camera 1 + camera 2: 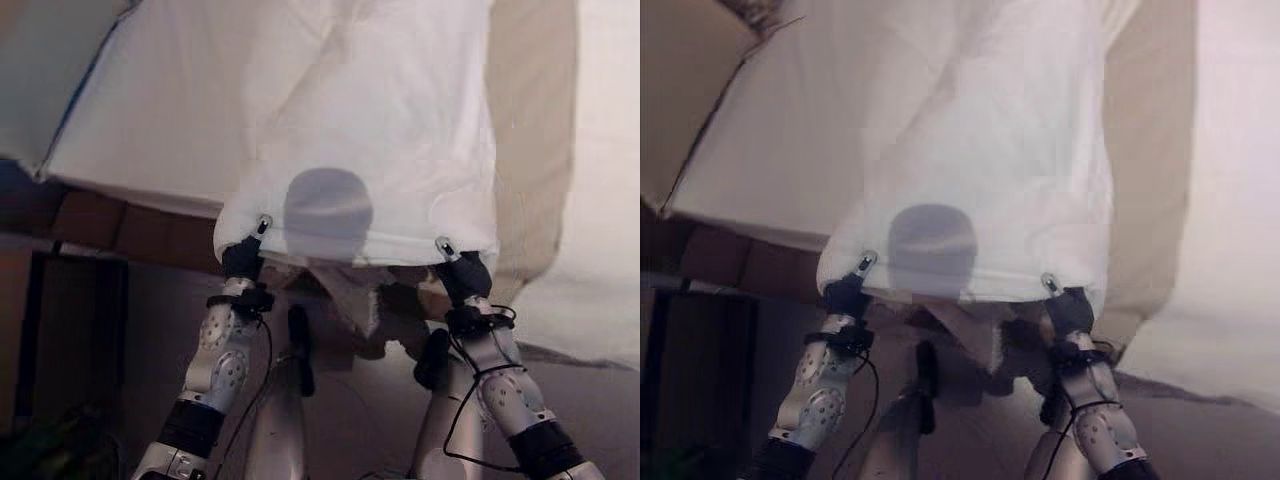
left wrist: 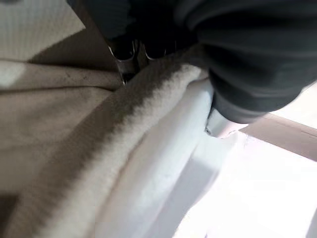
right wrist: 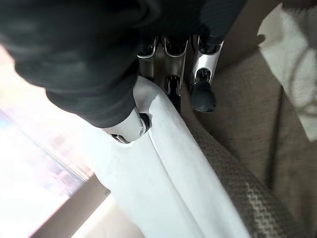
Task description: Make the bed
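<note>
Left hand (image 1: 243, 258) raised at the near left corner of a white sheet (image 1: 380, 130), its dark ribbed cover just under the hem. In the left wrist view the thumb lies on the upper face of the white cloth while the silver fingers (image 2: 126, 52) curl beneath a folded edge, so the hand (image 2: 247, 59) is clenched on the sheet; a coarser beige blanket (image 2: 54, 144) is gathered into the same grasp, lying against the white layer on the finger side.

Between the two hands the hem of the sheet stretches taut and roughly level, and the cloth spreads upward and away from them as a broad lifted panel. Beyond the sheet on the left-hand side runs the pale edge of the bed (image 1: 90, 190), with a brown frame (image 1: 100, 225) below it.

Right hand (image 1: 462, 268) raised at the near right corner of the sheet, at about the same height as the left. In the right wrist view its thumb presses down on the white hem and the dark-tipped fingers (image 3: 203, 96) curl under it, so this hand (image 3: 89, 64) also grips the sheet (image 3: 168, 163). The beige blanket (image 3: 237, 148) lies under the fingers and, in the eye views, a separate tan cover lies flat on the bed past the right hand's side of the sheet.
</note>
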Available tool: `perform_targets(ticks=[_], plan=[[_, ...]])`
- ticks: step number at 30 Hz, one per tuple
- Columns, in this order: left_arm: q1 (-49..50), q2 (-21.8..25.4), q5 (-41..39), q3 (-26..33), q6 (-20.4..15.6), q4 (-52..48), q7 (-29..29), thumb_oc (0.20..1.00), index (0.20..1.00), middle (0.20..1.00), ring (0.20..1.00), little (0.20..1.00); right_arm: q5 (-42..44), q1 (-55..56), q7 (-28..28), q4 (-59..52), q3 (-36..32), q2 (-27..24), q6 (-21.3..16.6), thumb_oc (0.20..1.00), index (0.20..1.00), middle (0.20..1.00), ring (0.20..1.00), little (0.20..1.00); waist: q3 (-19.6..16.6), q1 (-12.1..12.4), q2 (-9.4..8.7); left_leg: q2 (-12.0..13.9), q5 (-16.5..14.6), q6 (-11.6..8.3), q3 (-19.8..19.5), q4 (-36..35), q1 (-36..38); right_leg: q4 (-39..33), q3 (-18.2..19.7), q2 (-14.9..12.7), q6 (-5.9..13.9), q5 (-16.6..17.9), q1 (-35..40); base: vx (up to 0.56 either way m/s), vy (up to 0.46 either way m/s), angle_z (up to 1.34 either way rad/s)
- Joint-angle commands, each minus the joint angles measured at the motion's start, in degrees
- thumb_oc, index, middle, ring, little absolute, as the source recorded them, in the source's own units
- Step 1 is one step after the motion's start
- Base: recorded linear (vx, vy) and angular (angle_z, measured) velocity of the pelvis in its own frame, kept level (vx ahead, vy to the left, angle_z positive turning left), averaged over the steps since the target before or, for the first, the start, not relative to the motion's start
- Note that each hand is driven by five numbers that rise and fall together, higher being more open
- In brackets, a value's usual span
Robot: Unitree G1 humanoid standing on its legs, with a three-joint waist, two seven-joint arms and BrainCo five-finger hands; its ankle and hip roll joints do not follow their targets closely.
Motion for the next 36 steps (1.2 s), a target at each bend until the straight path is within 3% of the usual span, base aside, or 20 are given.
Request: perform_targets(ticks=[1, 3, 4, 5, 6, 7, 9, 11, 13, 15, 16, 17, 18, 19, 20, 21, 22, 24, 26, 36], plan=[[5.8, 8.1, 0.4, 11.7, -6.5, -5.1, 3.0, 0.200, 0.200, 0.200, 0.200, 0.200, -0.6, 0.8, -1.9, -1.8, -10.4, -0.8, -4.7, 0.200, 0.200, 0.200, 0.200, 0.200, -1.7, 1.2, -2.73, -0.9, -7.0, 2.05, 1.3, 4.0, 1.3, -8.4, 2.0, -4.3, 1.93, 13.2, 3.7, 0.09, 0.305, 0.23], [6.2, 9.1, 1.3, 12.8, -6.5, -5.0, 3.7, 0.200, 0.200, 0.200, 0.200, 0.200, -0.6, 0.7, -1.5, -1.5, -9.4, 0.1, -4.7, 0.200, 0.200, 0.200, 0.200, 0.200, -1.7, 2.1, -2.89, -1.9, -7.8, 3.64, 3.7, 3.6, 2.4, -4.2, -1.4, -5.4, 1.75, 14.1, 3.0, 0.05, 0.329, 0.09], [6.2, 9.5, 1.4, 13.2, -6.4, -4.9, 3.8, 0.200, 0.200, 0.200, 0.200, 0.200, -0.5, 0.5, -1.2, -1.1, -8.7, 0.5, -4.5, 0.200, 0.200, 0.200, 0.200, 0.200, -1.5, 2.5, -3.06, -2.3, -7.8, 4.18, 4.6, 3.3, 2.4, -1.9, -2.8, -4.7, 1.59, 13.2, 2.9, -0.03, 0.290, -0.13], [6.2, 9.8, 1.3, 13.4, -6.4, -5.0, 3.8, 0.200, 0.200, 0.200, 0.200, 0.200, -0.1, 0.3, -0.9, -0.6, -8.3, 0.8, -4.3, 0.200, 0.200, 0.200, 0.200, 0.200, -1.2, 2.2, -3.39, -2.9, -7.4, 4.63, 5.3, 3.2, 2.2, -0.2, -2.7, -2.3, 1.16, 11.7, 2.5, -0.07, 0.253, -0.29], [6.1, 10.0, 1.1, 13.5, -6.5, -4.9, 3.9, 0.200, 0.200, 0.200, 0.200, 0.200, 0.2, 0.1, -0.3, 0.0, -7.6, 0.8, -4.3, 0.200, 0.200, 0.200, 0.200, 0.200, -1.2, 2.3, -3.91, -3.3, -6.9, 4.81, 6.3, 2.7, 1.9, 0.7, -2.4, 2.5, -0.04, 8.8, 1.2, -0.06, 0.293, -0.32], [6.5, 9.9, 1.1, 14.3, -6.6, -4.7, 4.1, 0.200, 0.200, 0.200, 0.200, 0.200, 0.6, 0.0, 0.5, 0.0, -7.2, 1.1, -4.1, 0.200, 0.200, 0.200, 0.200, 0.200, -1.3, 2.9, -4.43, -4.0, -6.3, 5.21, 7.6, 1.6, 2.1, 1.6, -5.0, 6.5, -0.39, 6.8, 0.2, -0.03, 0.238, -0.38], [7.9, 9.7, 1.3, 15.3, -6.4, -5.1, 4.2, 0.200, 0.200, 0.200, 0.200, 0.200, 1.3, 0.1, 1.7, 0.7, -6.2, 1.5, -3.8, 0.200, 0.200, 0.200, 0.200, 0.200, -2.0, 4.7, -5.07, -4.1, -5.5, 5.05, 9.1, -0.5, 3.0, 0.8, -8.4, 10.0, -1.98, 3.1, 0.0, 0.01, 0.116, -0.65], [8.5, 9.1, 1.1, 15.1, -6.2, -5.6, 3.8, 0.200, 0.200, 0.200, 0.200, 0.200, 2.1, 0.6, 2.6, 1.4, -5.6, 1.4, -3.7, 0.200, 0.200, 0.200, 0.200, 0.200, -2.3, 5.1, -5.36, -3.5, -4.9, 3.76, 9.4, -1.7, 3.9, -2.2, -6.7, 13.2, -3.80, 1.1, 0.0, -0.03, -0.036, -0.81], [8.9, 8.2, 1.2, 14.6, -6.9, -5.3, 3.8, 0.200, 0.200, 0.200, 0.200, 0.200, 1.7, 0.1, 2.7, 2.0, -4.6, 0.0, -3.8, 0.200, 0.200, 0.200, 0.200, 0.200, -1.8, 5.3, -4.10, -2.6, -3.8, 2.43, 9.1, -2.2, 4.0, -4.9, -3.9, 15.8, -5.36, 0.6, -0.4, -0.08, -0.053, -0.34], [9.1, 7.1, 0.6, 14.6, -7.0, -5.3, 3.6, 0.200, 0.200, 0.200, 0.200, 0.200, 2.2, -0.2, 2.8, 1.7, -4.6, -0.1, -3.7, 0.200, 0.200, 0.200, 0.200, 0.200, -1.5, 5.7, -3.70, -1.5, -4.0, 1.83, 9.9, -0.6, 3.5, -6.6, -3.8, 16.5, -6.52, 0.1, 0.5, -0.08, -0.038, -0.04], [10.1, 6.9, 1.0, 14.6, -6.9, -5.6, 3.4, 0.200, 0.200, 0.200, 0.200, 0.200, 2.2, -1.0, 2.9, 2.8, -3.6, -0.8, -3.6, 0.200, 0.200, 0.200, 0.200, 0.200, -1.1, 6.9, -4.04, 0.0, -4.1, 1.12, 8.2, 3.5, 0.8, -7.8, -3.1, 17.3, -7.68, -0.2, 0.4, -0.12, -0.085, -0.05], [10.4, 7.1, 1.5, 15.0, -7.0, -5.7, 3.7, 0.200, 0.200, 0.200, 0.200, 0.200, 1.9, -1.7, 2.8, 2.9, -3.2, -1.6, -3.7, 0.200, 0.200, 0.200, 0.200, 0.200, -1.1, 8.5, -4.67, -0.1, -4.6, 0.27, 3.0, 6.9, -2.8, -8.0, -2.1, 17.9, -8.07, -0.3, -0.8, -0.14, -0.082, -0.41], [10.7, 6.9, 1.9, 15.0, -6.8, -5.4, 4.0, 0.200, 0.200, 0.200, 0.200, 0.200, 1.9, -1.8, 2.7, 3.0, -3.3, -2.0, -3.8, 0.200, 0.200, 0.200, 0.200, 0.200, -1.1, 9.0, -5.04, -0.5, -4.9, 0.10, -0.2, 6.8, -3.3, -8.0, -2.1, 17.5, -7.62, 0.2, -1.5, -0.07, -0.041, -0.68], [10.8, 6.4, 1.9, 15.2, -6.5, -5.4, 4.0, 0.200, 0.200, 0.200, 0.200, 0.200, 1.9, -1.5, 2.7, 2.8, -3.8, -2.0, -3.7, 0.200, 0.200, 0.200, 0.200, 0.200, -1.1, 8.2, -4.98, 0.8, -4.8, 0.27, -0.4, 6.1, -3.1, -7.8, -2.4, 16.8, -7.10, 0.5, -1.9, 0.00, 0.059, -0.78], [11.1, 5.6, 1.6, 15.2, -6.0, -5.2, 4.1, 0.200, 0.200, 0.200, 0.200, 0.200, 1.9, -0.8, 2.5, 2.8, -4.3, -2.1, -3.8, 0.200, 0.200, 0.200, 0.200, 0.200, -1.1, 6.7, -4.38, 3.9, -3.9, 0.25, 1.2, 3.6, -1.6, -6.7, -2.9, 15.8, -6.38, 0.4, -2.8, 0.05, 0.138, -0.35], [11.6, 5.0, 1.5, 14.9, -5.8, -5.1, 3.7, 0.200, 0.200, 0.200, 0.200, 0.200, 2.0, -0.5, 2.5, 3.0, -4.6, -1.9, -3.6, 0.200, 0.200, 0.200, 0.200, 0.200, -1.1, 6.0, -3.49, 4.3, -3.3, 0.43, 1.8, -0.8, 1.3, -5.6, -3.1, 15.6, -5.96, 0.4, -3.3, 0.05, 0.131, 0.07], [11.7, 4.9, 1.5, 14.8, -5.8, -5.1, 3.6, 0.200, 0.200, 0.200, 0.200, 0.200, 2.0, -0.4, 2.5, 3.0, -4.6, -1.9, -3.6, 0.200, 0.200, 0.200, 0.200, 0.200, -1.1, 6.0, -3.50, 4.2, -3.0, 0.45, 2.0, -1.5, 1.8, -5.6, -3.0, 15.5, -5.90, 0.4, -3.2, -0.03, 0.122, 0.51], [10.3, 4.7, 2.8, 12.9, -5.5, -3.4, 3.7, 0.200, 0.200, 0.200, 0.200, 0.200, 1.3, 1.2, 1.5, 4.4, -5.8, -1.8, -3.7, 0.200, 0.200, 0.200, 0.200, 0.200, -1.1, 3.9, -2.79, 2.3, -2.7, 1.23, 3.7, -0.3, -1.8, -4.1, -3.7, 12.4, -5.24, 2.4, -7.3, -0.10, 0.097, 0.38], [9.4, 4.6, 2.1, 11.8, -5.7, 0.1, 3.9, 0.200, 0.200, 0.200, 0.200, 0.200, 0.0, 1.1, 0.0, 6.1, -5.6, -1.1, -3.5, 0.200, 0.200, 0.200, 0.200, 0.200, -1.1, 3.4, -3.29, 1.5, -3.4, 1.87, 4.3, 0.2, -2.3, -2.7, -2.9, 11.4, -5.36, 2.5, -8.7, -0.04, 0.089, 0.40], [8.2, 7.6, 13.5, 6.1, -2.9, 18.2, 4.3, 0.200, 0.200, 0.200, 0.200, 0.200, -4.3, 1.0, 0.2, 23.9, -5.2, -0.4, -2.5, 0.200, 0.200, 0.200, 0.200, 0.200, -1.1, 2.7, -4.73, 1.6, -5.2, 2.51, 7.1, 3.3, -5.7, -2.0, -2.5, 10.7, -5.72, 2.3, -10.4, -0.02, 0.026, -0.04]])
